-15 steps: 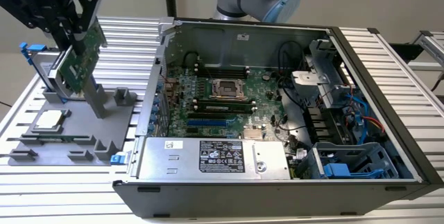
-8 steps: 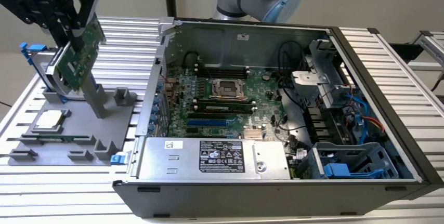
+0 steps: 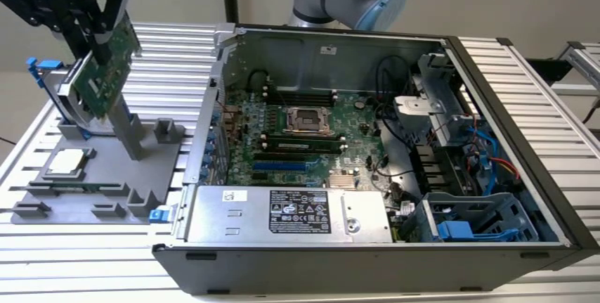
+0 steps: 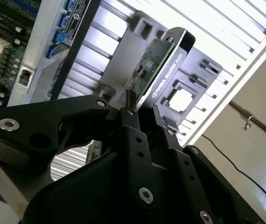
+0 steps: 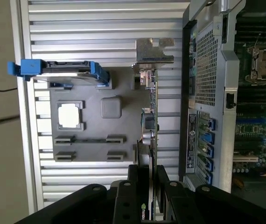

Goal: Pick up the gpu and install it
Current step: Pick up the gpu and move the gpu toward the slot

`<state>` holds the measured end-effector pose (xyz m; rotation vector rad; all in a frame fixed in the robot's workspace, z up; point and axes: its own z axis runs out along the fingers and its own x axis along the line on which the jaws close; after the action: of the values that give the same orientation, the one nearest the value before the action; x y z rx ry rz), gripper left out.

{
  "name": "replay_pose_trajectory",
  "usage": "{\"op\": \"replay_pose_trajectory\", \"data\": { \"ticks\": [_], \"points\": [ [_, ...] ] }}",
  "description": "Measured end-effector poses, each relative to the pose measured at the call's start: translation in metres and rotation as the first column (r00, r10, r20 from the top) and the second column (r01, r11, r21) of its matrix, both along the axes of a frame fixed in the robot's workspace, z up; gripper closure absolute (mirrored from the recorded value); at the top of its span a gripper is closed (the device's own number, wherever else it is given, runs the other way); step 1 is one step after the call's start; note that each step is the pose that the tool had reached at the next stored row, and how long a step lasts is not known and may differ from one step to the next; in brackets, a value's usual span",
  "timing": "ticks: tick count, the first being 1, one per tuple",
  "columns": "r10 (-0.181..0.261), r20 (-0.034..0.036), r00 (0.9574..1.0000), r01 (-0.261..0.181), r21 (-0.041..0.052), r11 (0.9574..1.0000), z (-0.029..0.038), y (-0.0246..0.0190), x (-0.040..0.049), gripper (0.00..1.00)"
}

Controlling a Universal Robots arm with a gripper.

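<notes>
Tray [image 3: 108, 166] beneath gpu [image 3: 105, 64] in jaws; first wrist view shows bracket [image 5: 154, 50].

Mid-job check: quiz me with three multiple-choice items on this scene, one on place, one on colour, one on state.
1. Where is the gpu? A on the floor; B over the grey tray; C in a person's hand.
2. Its circuit board is: A green; B red; C blue.
3. The fingers are: A open; B shut on nothing; C shut on the gpu.
Answers: 1B, the tray lies beneath it; 2A, green faces the exterior view; 3C, both wrist views show them pinching its edge.
</notes>
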<state>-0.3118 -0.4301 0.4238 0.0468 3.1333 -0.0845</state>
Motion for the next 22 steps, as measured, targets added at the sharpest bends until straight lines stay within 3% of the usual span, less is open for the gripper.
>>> {"op": "replay_pose_trajectory", "data": {
  "ticks": [12, 22],
  "points": [
    [0.000, 0.0000, 1.0000, 0.000, 0.0000, 1.0000, 0.0074, 0.0000, 0.0000, 1.00],
    [0.000, 0.0020, 1.0000, 0.000, -0.0001, 1.0000, 0.0089, 0.0000, 0.0000, 1.00]
  ]
}}
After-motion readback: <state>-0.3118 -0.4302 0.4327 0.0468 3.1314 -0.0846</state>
